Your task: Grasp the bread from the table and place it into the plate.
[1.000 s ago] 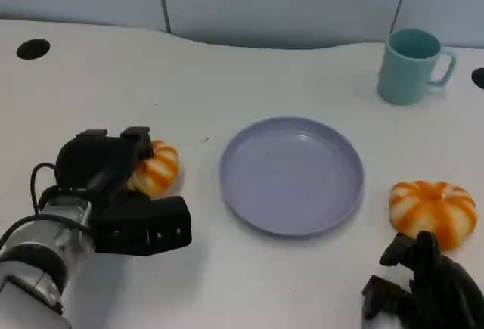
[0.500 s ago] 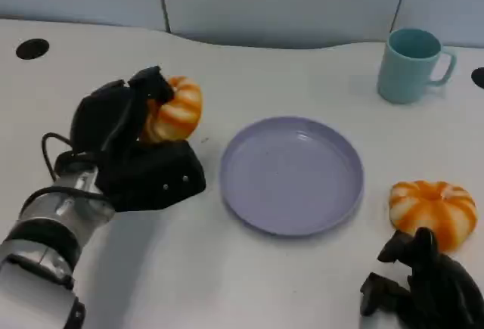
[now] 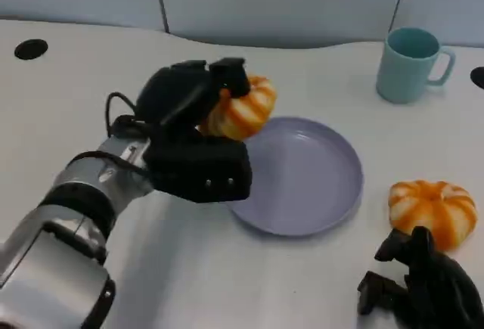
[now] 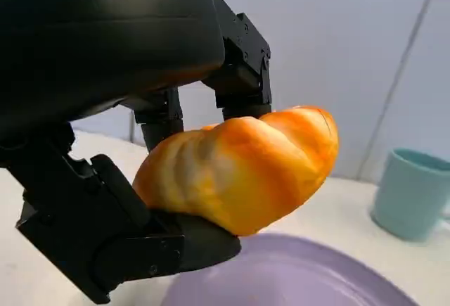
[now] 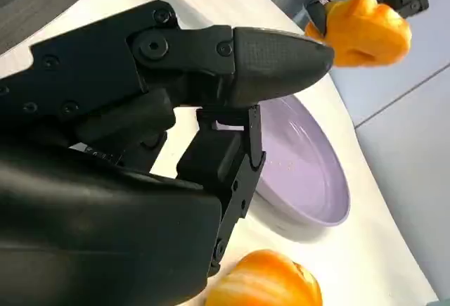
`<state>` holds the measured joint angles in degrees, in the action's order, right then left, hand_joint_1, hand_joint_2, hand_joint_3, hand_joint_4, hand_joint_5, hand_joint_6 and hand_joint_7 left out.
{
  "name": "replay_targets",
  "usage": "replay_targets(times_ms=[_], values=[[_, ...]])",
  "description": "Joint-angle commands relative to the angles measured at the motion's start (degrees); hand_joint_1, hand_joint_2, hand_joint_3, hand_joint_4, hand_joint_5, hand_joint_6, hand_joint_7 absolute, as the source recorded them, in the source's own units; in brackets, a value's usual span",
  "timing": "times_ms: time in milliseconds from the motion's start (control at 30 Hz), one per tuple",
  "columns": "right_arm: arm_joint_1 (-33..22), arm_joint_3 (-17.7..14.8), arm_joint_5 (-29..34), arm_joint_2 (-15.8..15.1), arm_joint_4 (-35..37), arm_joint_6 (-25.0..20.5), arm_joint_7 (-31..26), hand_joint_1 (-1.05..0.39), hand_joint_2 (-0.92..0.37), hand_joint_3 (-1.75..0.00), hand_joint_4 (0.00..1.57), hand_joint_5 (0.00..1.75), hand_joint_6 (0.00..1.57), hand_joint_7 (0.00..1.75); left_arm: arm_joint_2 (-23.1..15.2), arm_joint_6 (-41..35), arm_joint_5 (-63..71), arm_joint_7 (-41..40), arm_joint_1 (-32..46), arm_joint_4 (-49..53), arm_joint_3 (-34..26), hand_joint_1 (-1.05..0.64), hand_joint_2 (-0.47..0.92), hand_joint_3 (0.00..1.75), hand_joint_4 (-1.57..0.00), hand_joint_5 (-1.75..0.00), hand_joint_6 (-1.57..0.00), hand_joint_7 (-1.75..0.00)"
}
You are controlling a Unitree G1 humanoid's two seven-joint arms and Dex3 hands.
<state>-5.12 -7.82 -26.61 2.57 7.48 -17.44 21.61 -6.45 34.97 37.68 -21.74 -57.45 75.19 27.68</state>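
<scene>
The round lavender plate (image 3: 302,178) is lying bare across its whole bowl, offering open room from above. The left hand (image 3: 193,128) is hanging over the plate's left rim, gripping the orange-and-white striped bread roll (image 3: 240,108), and its black body is blocking the approach from that side. Beyond the plate's far right, the upright teal ceramic mug (image 3: 411,65) is standing well apart from the rim, leaving a white strip of table (image 3: 302,79) between them. A second orange-and-white striped bread roll (image 3: 432,212) is sitting near the plate's right edge, with the right hand (image 3: 420,287) resting just beside it at the table's near corner, crowding that side.
</scene>
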Motion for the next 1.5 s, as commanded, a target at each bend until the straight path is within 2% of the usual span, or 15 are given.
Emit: replay_targets(times_ms=[33,300,700,733,767,800,833,900,933,1000,1067,1200,1367,1500], values=[[-0.1,0.4,0.6,-0.8,0.7,0.2,0.4,-0.43,-0.92,-0.53,1.16,1.33,1.05,1.19,1.3,0.2,-1.1,5.7,-2.7,-0.4,-0.4,-0.23,0.45,1.24,-0.88,-1.75,-0.73,-1.75],[-0.4,1.1,1.7,-0.1,0.1,0.9,-0.6,-0.45,-0.92,-0.51,1.17,1.33,1.06,1.19,4.1,-0.7,1.8,6.2,-2.4,-0.1,2.8,-0.26,0.51,1.24,-0.92,-1.75,-0.74,-1.75],[-1.0,1.4,1.6,0.3,-1.0,0.0,-1.7,-0.45,-0.92,-0.48,1.16,1.34,1.04,1.23,4.7,-1.8,3.7,7.8,-1.7,0.6,5.6,-0.28,0.53,1.18,-0.93,-1.75,-0.75,-1.75],[-1.0,1.3,1.4,0.4,-0.9,0.2,-1.5,-0.46,-0.92,-0.47,1.16,1.34,1.03,1.23,4.7,-1.6,3.3,9.2,-1.6,0.7,5.5,-0.26,0.57,1.12,-0.83,-1.65,-0.75,-1.53],[-1.1,1.2,1.3,0.5,-0.8,0.2,-1.4,-0.46,-0.92,-0.47,1.15,1.33,1.03,1.22,4.7,-1.6,3.0,10.2,-1.6,0.7,5.3,-0.3,0.69,0.84,-0.74,-1.5,-0.77,-1.19],[-1.1,1.2,1.2,0.5,-0.7,0.4,-1.1,-0.46,-0.92,-0.47,1.15,1.33,1.03,1.22,4.8,-1.5,2.6,11.4,-1.5,0.8,5.0,-0.31,0.76,0.67,-0.71,-1.44,-0.79,-1.04],[-1.1,1.2,1.1,0.5,-0.6,0.5,-1.0,-0.46,-0.92,-0.47,1.15,1.34,1.03,1.21,4.8,-1.5,2.3,12.1,-1.5,0.8,4.8,-0.33,0.85,0.49,-0.68,-1.26,-0.8,-0.81],[-1.1,1.3,1.3,0.6,-0.6,0.6,-1.3,-0.46,-0.92,-0.47,1.15,1.34,1.03,1.21,4.5,-1.1,2.9,12.5,-1.4,0.7,5.2,-0.35,0.9,0.32,-0.67,-1.09,-0.8,-0.55],[-1.1,1.3,1.4,0.6,-0.7,0.6,-1.5,-0.47,-0.92,-0.47,1.16,1.34,1.04,1.21,4.4,-1.0,3.3,12.4,-1.4,0.7,5.6,-0.38,0.91,0.25,-0.6,-0.99,-0.74,-0.4],[-1.0,1.1,1.1,0.7,-0.7,0.4,-1.3,-0.46,-0.92,-0.46,1.16,1.34,1.05,1.21,4.2,-1.2,4.3,12.9,-1.7,0.7,6.6,-0.41,0.92,0.21,-0.52,-0.87,-0.67,-0.27],[-1.0,1.0,1.0,0.6,-0.5,0.6,-0.9,-0.46,-0.92,-0.46,1.15,1.33,1.04,1.2,4.1,-1.6,4.6,13.9,-1.8,0.8,7.0,-0.52,0.92,0.23,-0.31,-0.7,-0.5,-0.14],[-0.9,1.2,1.5,0.4,0.1,1.4,-0.7,-0.46,-0.92,-0.48,1.16,1.33,1.05,1.19,4.1,-3.0,5.1,16.2,-2.5,0.7,7.8,-0.7,0.92,0.32,-0.06,-0.53,-0.3,-0.02],[-1.1,1.3,1.6,0.7,-0.6,0.9,-1.6,-0.45,-0.92,-0.48,1.17,1.33,1.04,1.2,4.0,-3.9,5.5,17.1,-2.7,0.6,8.4,-0.83,0.92,0.48,0.0,-0.34,-0.2,-0.01],[-1.2,1.1,0.9,0.6,-0.8,0.5,-1.2,-0.44,-0.92,-0.5,1.17,1.32,1.04,1.21,3.8,-3.9,4.7,17.0,-2.2,0.5,7.4,-0.84,0.92,0.49,0.0,-0.31,-0.21,-0.01]])
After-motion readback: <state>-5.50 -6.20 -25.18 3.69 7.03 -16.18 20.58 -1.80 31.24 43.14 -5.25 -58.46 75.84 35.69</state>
